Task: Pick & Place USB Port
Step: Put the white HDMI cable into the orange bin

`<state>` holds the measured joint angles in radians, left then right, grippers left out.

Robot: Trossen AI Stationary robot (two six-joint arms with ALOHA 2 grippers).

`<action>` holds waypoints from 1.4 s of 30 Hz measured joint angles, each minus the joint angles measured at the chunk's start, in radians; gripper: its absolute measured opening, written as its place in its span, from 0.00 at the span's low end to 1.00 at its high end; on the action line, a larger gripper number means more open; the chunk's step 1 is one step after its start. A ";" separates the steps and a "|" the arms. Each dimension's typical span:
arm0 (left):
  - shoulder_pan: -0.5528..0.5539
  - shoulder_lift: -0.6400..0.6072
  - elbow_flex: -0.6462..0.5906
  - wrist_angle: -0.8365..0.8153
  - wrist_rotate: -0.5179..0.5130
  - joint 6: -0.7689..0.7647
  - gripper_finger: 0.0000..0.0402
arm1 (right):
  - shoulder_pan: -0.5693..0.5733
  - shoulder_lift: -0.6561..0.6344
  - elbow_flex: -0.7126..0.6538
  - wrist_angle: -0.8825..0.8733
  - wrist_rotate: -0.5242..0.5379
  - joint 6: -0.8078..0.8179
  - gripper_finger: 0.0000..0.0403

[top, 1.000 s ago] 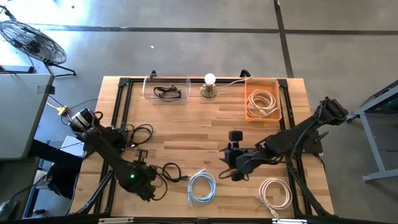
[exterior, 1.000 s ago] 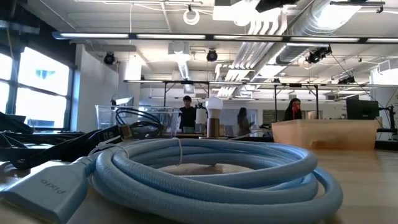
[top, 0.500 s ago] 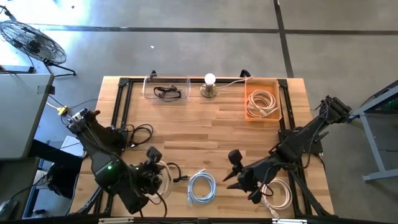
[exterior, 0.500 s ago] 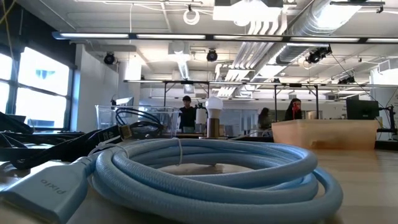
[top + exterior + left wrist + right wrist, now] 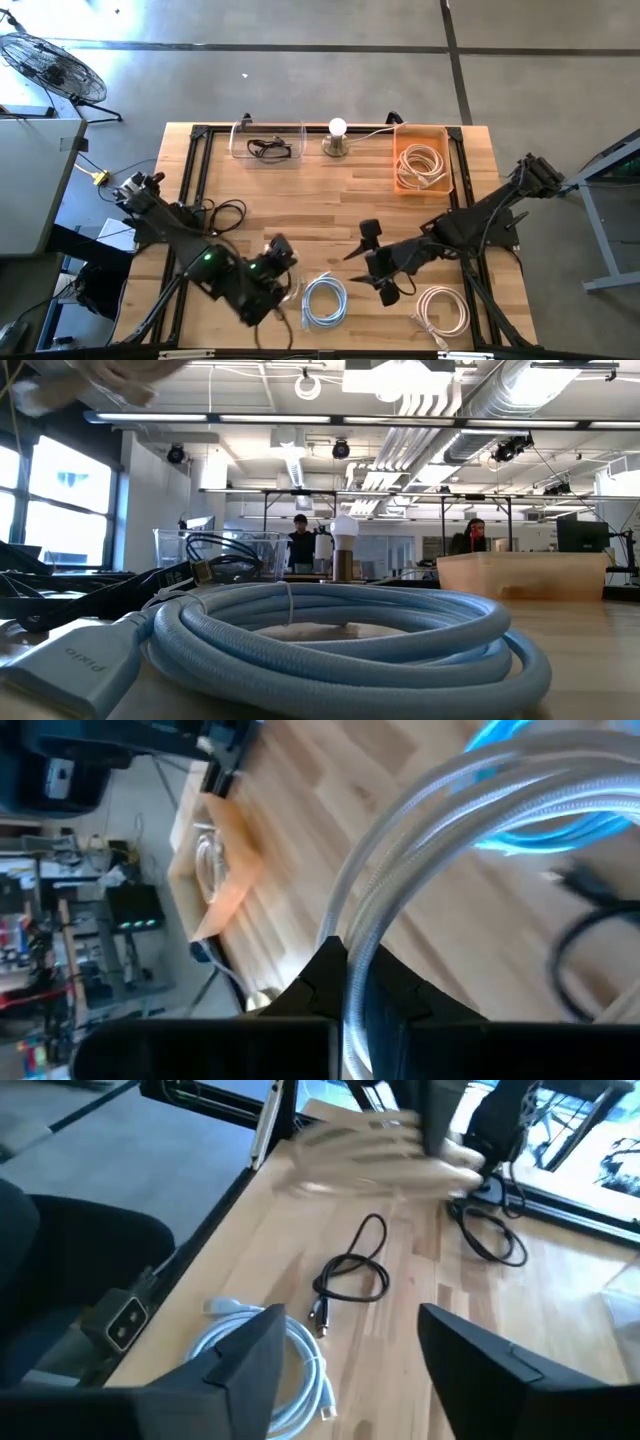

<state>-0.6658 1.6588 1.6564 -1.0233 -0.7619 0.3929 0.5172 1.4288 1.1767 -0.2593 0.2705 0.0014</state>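
My left gripper (image 5: 280, 262) hangs above the table's near left part, shut on a coiled white cable (image 5: 430, 830). That coil shows as a blur in the right wrist view (image 5: 380, 1150) and at the top left of the low view (image 5: 90, 380). My right gripper (image 5: 374, 263) hovers open over the table's middle, near the front, with nothing between its fingers. A light blue coiled cable (image 5: 323, 300) lies flat on the table between the two grippers and fills the low view's foreground (image 5: 340, 640). My left gripper pinches several strands of the white cable's coil (image 5: 352, 935) between its two fingers. The loops arc out past the fingertips. The coil is lifted clear of the table.
A loose black cable (image 5: 355, 1275) lies on the wood. A pale coil (image 5: 442, 308) lies near the front right. At the back stand an orange bin (image 5: 402, 180) with a white cable, a clear container (image 5: 268, 146) with a black cable, and a lamp (image 5: 338, 135). More black cables (image 5: 225, 214) lie at the left.
My left gripper has risen from the near left of the table and gone toward the table's right, rolling its wrist. It has carried the white coil up off the table. My right gripper dipped toward the near edge, then came back.
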 joint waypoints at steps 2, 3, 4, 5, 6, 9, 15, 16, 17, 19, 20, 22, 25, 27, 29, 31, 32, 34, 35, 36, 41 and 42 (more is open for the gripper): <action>0.035 0.000 -0.007 0.038 -0.006 0.039 0.02 | -0.017 0.012 0.000 0.025 -0.025 0.000 0.60; 0.048 0.000 -0.010 0.051 -0.009 0.059 0.02 | -0.023 0.020 0.000 0.038 -0.055 0.002 0.61; 0.062 0.000 -0.015 0.064 -0.009 0.079 0.02 | -0.032 0.029 -0.001 0.058 -0.102 0.002 0.62; 0.075 0.000 -0.018 0.081 -0.002 0.098 0.02 | -0.039 0.037 -0.001 0.083 -0.151 0.001 0.63; 0.086 0.000 -0.018 0.096 0.010 0.115 0.02 | -0.047 0.046 -0.001 0.104 -0.194 0.001 0.63; 0.105 0.000 -0.018 0.131 0.039 0.142 0.02 | -0.064 0.064 -0.001 0.135 -0.254 0.002 0.64; 0.101 0.000 -0.018 0.185 0.020 0.204 0.02 | -0.110 0.083 -0.002 0.128 -0.245 0.082 0.64; 0.098 0.000 -0.018 0.192 0.014 0.205 0.02 | -0.120 0.086 -0.002 0.135 -0.244 0.101 0.64; 0.094 0.000 -0.018 0.198 0.005 0.208 0.02 | -0.128 0.088 -0.002 0.131 -0.246 0.120 0.64; 0.095 0.000 -0.018 0.204 -0.018 0.222 0.02 | -0.147 0.097 -0.002 0.138 -0.253 0.151 0.64; 0.095 0.002 -0.018 0.206 -0.026 0.228 0.02 | -0.154 0.099 -0.002 0.145 -0.259 0.156 0.64; 0.095 0.007 -0.018 0.206 -0.040 0.232 0.02 | -0.164 0.103 -0.002 0.161 -0.280 0.157 0.64; 0.096 0.008 -0.018 0.207 -0.056 0.235 0.02 | -0.176 0.112 -0.002 0.219 -0.334 0.157 0.64; 0.096 0.010 -0.017 0.213 -0.077 0.240 0.02 | -0.177 0.123 -0.001 0.273 -0.365 0.157 0.64; 0.096 0.012 -0.018 0.217 -0.103 0.259 0.02 | -0.178 0.126 -0.002 0.287 -0.374 0.157 0.64; 0.096 0.012 -0.017 0.223 -0.112 0.266 0.02 | -0.181 0.137 -0.002 0.317 -0.375 0.156 0.64; 0.097 0.012 -0.018 0.232 -0.115 0.266 0.02 | -0.184 0.140 -0.002 0.317 -0.375 0.155 0.64; 0.105 0.012 -0.018 0.255 -0.119 0.278 0.02 | -0.186 0.147 -0.002 0.330 -0.375 0.156 0.64; 0.108 0.012 -0.018 0.263 -0.120 0.286 0.02 | -0.190 0.150 -0.002 0.338 -0.374 0.156 0.64; 0.113 0.012 -0.018 0.277 -0.122 0.296 0.02 | -0.192 0.153 -0.002 0.342 -0.376 0.155 0.64; 0.136 0.012 -0.018 0.314 -0.106 0.311 0.02 | -0.199 0.163 -0.002 0.365 -0.386 0.143 0.64; 0.142 0.012 -0.024 0.331 -0.102 0.312 0.02 | -0.199 0.163 -0.002 0.365 -0.385 0.133 0.64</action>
<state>-0.5234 1.6708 1.6323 -0.6928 -0.8638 0.7045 0.3180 1.5921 1.1751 0.1057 -0.1146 0.1340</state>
